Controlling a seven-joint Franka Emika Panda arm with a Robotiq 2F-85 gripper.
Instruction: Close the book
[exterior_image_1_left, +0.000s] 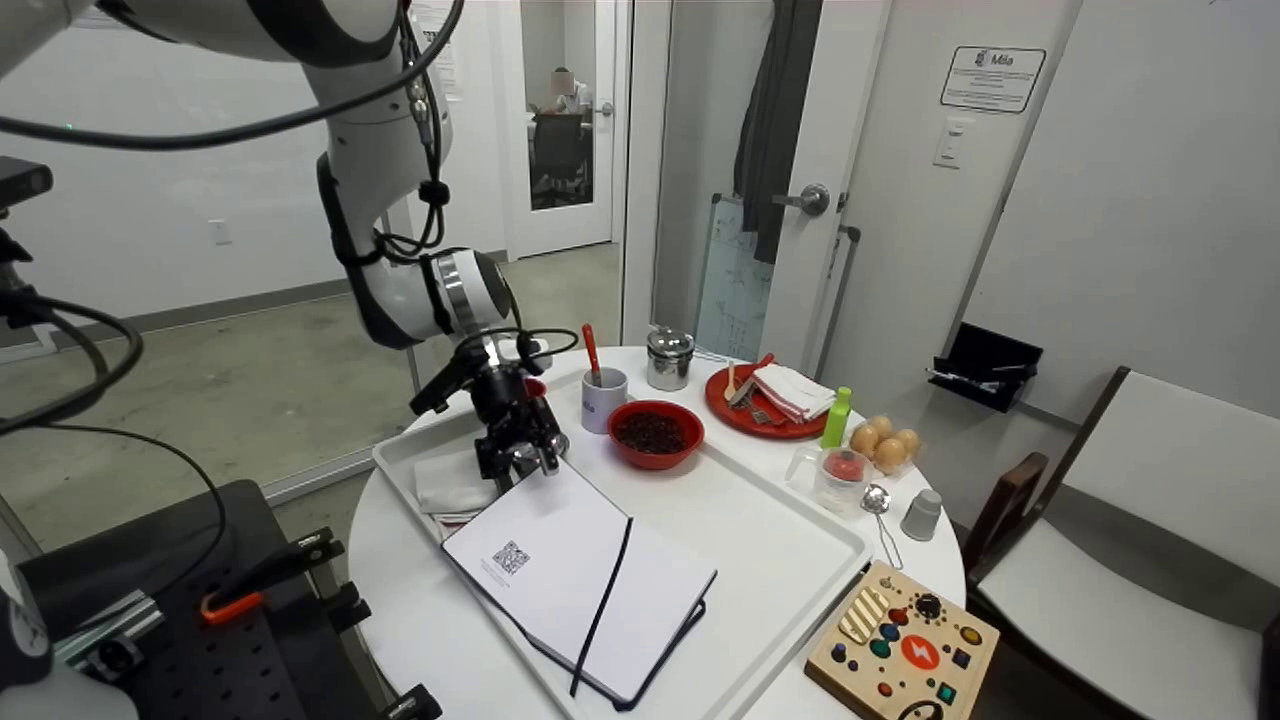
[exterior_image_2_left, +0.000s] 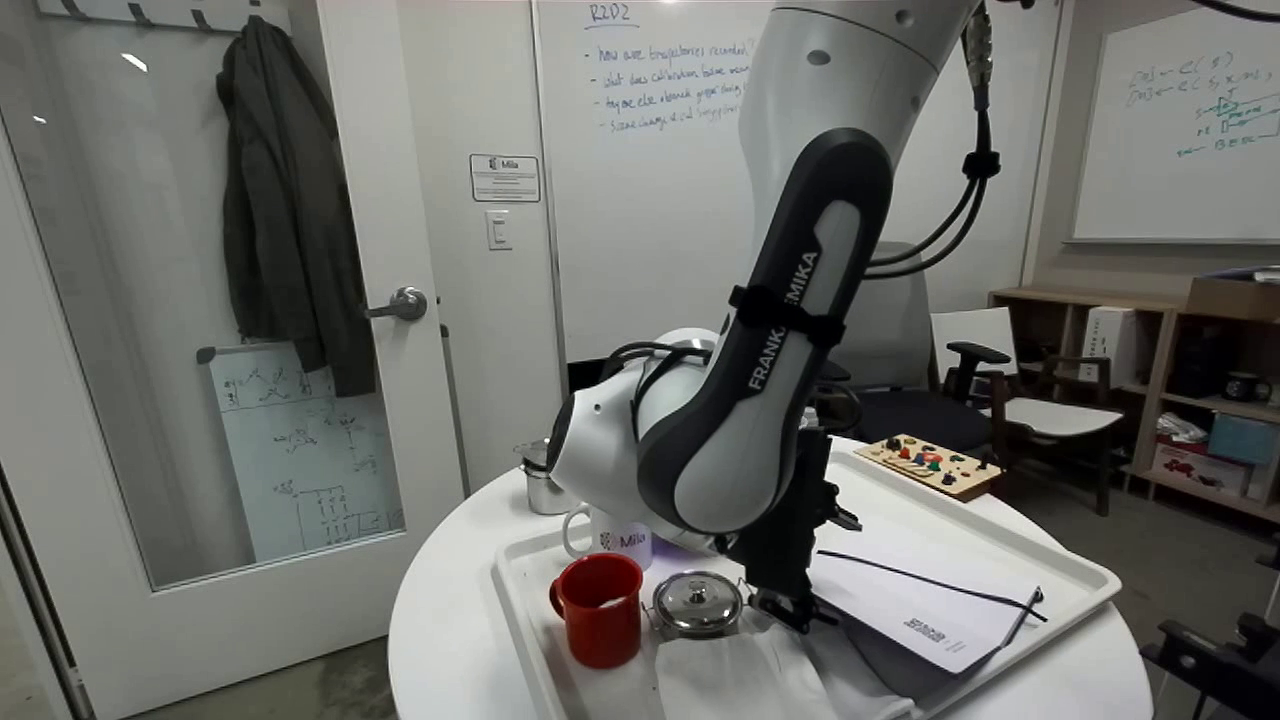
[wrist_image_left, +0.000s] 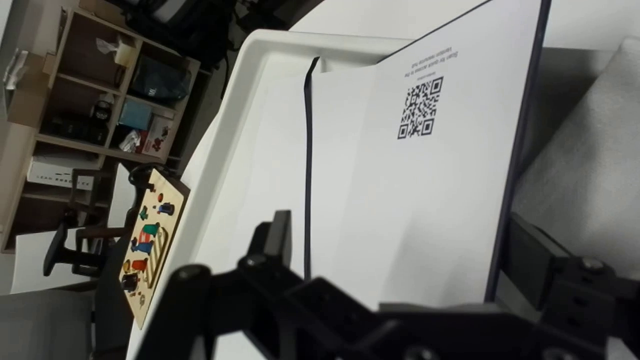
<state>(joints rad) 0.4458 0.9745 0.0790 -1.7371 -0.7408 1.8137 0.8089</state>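
Note:
The book (exterior_image_1_left: 560, 565) lies open on the white tray (exterior_image_1_left: 780, 650), with white pages, a dark navy edge and a thin dark strap (exterior_image_1_left: 605, 600) across it. It also shows in an exterior view (exterior_image_2_left: 910, 605) and in the wrist view (wrist_image_left: 370, 165). Its half with a printed QR code appears tilted up, with dark shadow beneath its outer edge. My gripper (exterior_image_1_left: 527, 480) is at the far end of that half, and shows in the wrist view (wrist_image_left: 405, 240). Its fingers are wide apart. One finger is just outside the cover's edge, the other over the pages near the strap. Contact is unclear.
A white cloth (exterior_image_2_left: 740, 680), a lidded metal pot (exterior_image_2_left: 697, 603) and a red mug (exterior_image_2_left: 603, 610) stand beside the gripper. A red bowl (exterior_image_1_left: 655, 435) and a white mug (exterior_image_1_left: 604, 400) are close behind. The wooden board (exterior_image_1_left: 905, 645) sits at the table's edge.

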